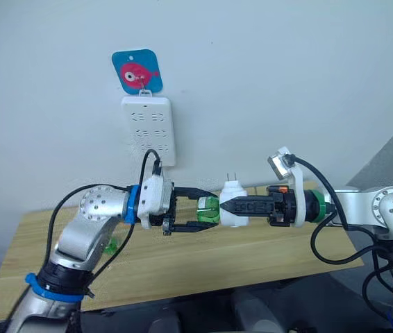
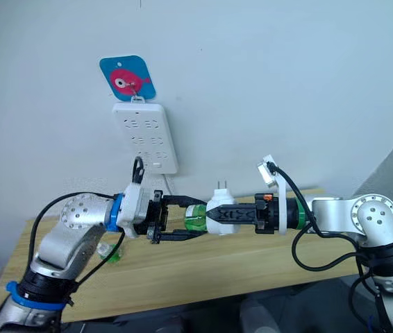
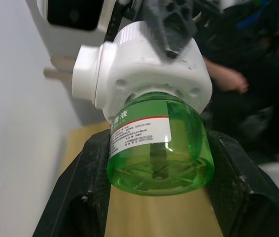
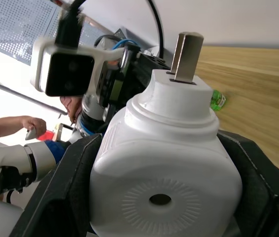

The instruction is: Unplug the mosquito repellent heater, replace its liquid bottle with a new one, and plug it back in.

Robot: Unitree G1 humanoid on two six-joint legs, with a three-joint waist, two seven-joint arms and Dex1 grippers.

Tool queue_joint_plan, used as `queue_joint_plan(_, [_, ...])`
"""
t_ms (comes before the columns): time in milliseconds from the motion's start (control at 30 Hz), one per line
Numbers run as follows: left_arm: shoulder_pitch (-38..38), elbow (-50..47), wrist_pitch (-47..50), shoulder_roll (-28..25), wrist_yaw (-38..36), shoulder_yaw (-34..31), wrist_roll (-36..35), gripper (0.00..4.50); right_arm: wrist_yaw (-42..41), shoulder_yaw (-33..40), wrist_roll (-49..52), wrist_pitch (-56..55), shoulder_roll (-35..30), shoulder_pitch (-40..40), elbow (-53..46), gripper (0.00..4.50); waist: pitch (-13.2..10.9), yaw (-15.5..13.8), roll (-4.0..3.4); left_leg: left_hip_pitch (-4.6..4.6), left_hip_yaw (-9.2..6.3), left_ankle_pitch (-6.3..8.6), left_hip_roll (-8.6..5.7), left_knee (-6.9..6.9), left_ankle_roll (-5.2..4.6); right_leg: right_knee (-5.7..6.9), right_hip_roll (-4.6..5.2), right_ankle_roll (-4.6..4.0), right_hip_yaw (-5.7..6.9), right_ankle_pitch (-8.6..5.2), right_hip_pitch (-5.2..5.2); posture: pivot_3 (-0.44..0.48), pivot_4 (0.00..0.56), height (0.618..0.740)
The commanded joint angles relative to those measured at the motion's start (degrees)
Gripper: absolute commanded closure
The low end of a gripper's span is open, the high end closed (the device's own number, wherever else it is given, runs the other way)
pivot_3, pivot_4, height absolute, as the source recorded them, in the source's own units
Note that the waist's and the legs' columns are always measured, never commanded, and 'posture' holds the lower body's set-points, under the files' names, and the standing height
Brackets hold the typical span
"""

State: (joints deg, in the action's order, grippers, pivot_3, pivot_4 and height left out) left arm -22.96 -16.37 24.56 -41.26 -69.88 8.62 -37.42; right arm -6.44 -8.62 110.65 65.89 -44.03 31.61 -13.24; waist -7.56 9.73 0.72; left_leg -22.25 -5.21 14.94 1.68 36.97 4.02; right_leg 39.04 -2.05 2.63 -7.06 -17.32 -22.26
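Heater point(image 4: 164, 168) clamped in right claw point(image 1: 232, 205), its green bottle point(image 3: 156, 148) in left claw point(image 1: 207, 211).

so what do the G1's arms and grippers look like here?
Silver-grey metal arms with round perforated joint caps and loose black cables. The left gripper has black fingers on a white wrist block with a blue collar; another blue ring sits lower on that arm. The right gripper has black lattice-patterned fingers, a green ring and a white-bracketed wrist camera.

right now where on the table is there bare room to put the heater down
Bare wood runs along the table's near edge, under and in front of both grippers, and out to its right end. It is crowded at the left, where a small green bottle lies beside the left arm.
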Motion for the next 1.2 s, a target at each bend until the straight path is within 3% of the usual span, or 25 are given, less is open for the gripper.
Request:
queue_joint_plan(33, [-5.8, 2.5, 24.4, -5.8, 1.6, -0.8, -9.5, 2.26, -5.8, 3.1, -0.1, 1.4, -1.1, 4.0, -4.1, 1.35, -0.1, 0.1, 0.0, -0.05, -0.06, 0.0, 0.0, 0.01, 0.0, 0.01, -0.01, 0.0, 0.03, 0.0, -0.04, -0.165, 0.099, 0.74])
queue_joint_plan(167, [-11.9, 5.8, 36.6, -6.1, 3.7, -1.5, -15.2, 2.26, -9.7, 3.5, -2.3, 2.9, -2.1, 5.3, -5.2, 1.36, -0.2, 0.1, 0.0, -0.08, -0.15, 0.0, 0.0, -0.04, 0.0, -0.04, -0.01, 0.0, 0.15, -0.01, -0.05, -0.168, 0.101, 0.74])
queue_joint_plan(400, [-11.0, 2.6, 30.9, -4.5, 1.8, -2.5, -13.6, 2.26, -9.7, 2.9, -1.3, 1.7, -1.9, 5.5, -5.2, 1.36, -0.3, 0.0, -0.09, -0.14, -0.27, 0.07, 0.0, -0.06, -0.11, -0.05, -0.01, -0.06, 0.24, -0.04, -0.09, -0.169, 0.102, 0.74])
queue_joint_plan(533, [-9.1, 1.7, 24.2, -4.6, 0.3, -2.7, -10.2, 0.93, -8.8, 2.7, -0.1, 1.1, -1.8, 5.3, -4.1, 1.36, -0.3, -0.2, -0.09, -0.14, -0.26, 0.06, 0.0, -0.03, -0.11, -0.04, -0.01, -0.06, 0.22, -0.04, -0.08, -0.163, 0.102, 0.74])
queue_joint_plan(633, [-6.2, 0.2, 14.7, -4.4, 0.7, -2.9, -4.1, 0.0, -7.7, 2.8, 1.6, 0.6, -2.2, 5.0, -3.1, 1.36, -0.3, -0.2, -0.09, -0.14, -0.23, 0.06, 0.0, -0.01, -0.11, -0.04, -0.01, -0.06, 0.18, -0.04, -0.07, -0.158, 0.104, 0.74])
queue_joint_plan(767, [-1.6, -0.1, 4.2, -3.6, -0.5, -6.1, -0.3, 0.0, -7.4, 4.0, 2.3, 0.4, -2.6, 3.5, -1.7, 1.36, -0.3, -0.2, -0.1, -0.14, -0.19, 0.06, 0.0, -0.03, -0.11, -0.05, 0.0, -0.06, 0.16, -0.04, -0.08, -0.156, 0.106, 0.74])
queue_joint_plan(933, [5.3, 0.7, -19.5, -0.3, -1.9, -9.8, 8.9, 0.0, -6.2, 5.8, 2.3, -0.2, -2.4, 0.3, -1.1, 1.38, -0.3, -0.7, -0.09, -0.17, -0.2, 0.07, 0.0, -0.02, -0.11, -0.07, 0.04, -0.07, 0.17, -0.03, -0.08, -0.151, 0.108, 0.74])
queue_joint_plan(1100, [9.4, 1.1, -34.5, 5.2, 0.1, -10.6, 13.8, 0.0, -2.5, 6.4, 2.3, -2.3, -0.5, -3.2, -2.1, 1.38, -0.3, -1.3, -0.09, -0.16, -0.09, 0.07, -0.02, 0.02, -0.11, -0.07, 0.08, -0.05, 0.08, -0.02, -0.07, -0.151, 0.107, 0.74])
queue_joint_plan(1200, [11.2, 1.2, -37.8, 6.8, 1.4, -9.9, 15.2, 0.0, 0.8, 5.4, 2.3, -3.4, -0.4, -5.0, -3.2, 1.38, -0.3, -1.5, -0.09, -0.16, -0.08, 0.07, -0.02, 0.03, -0.11, -0.06, 0.08, -0.03, 0.07, -0.01, -0.07, -0.161, 0.108, 0.74])
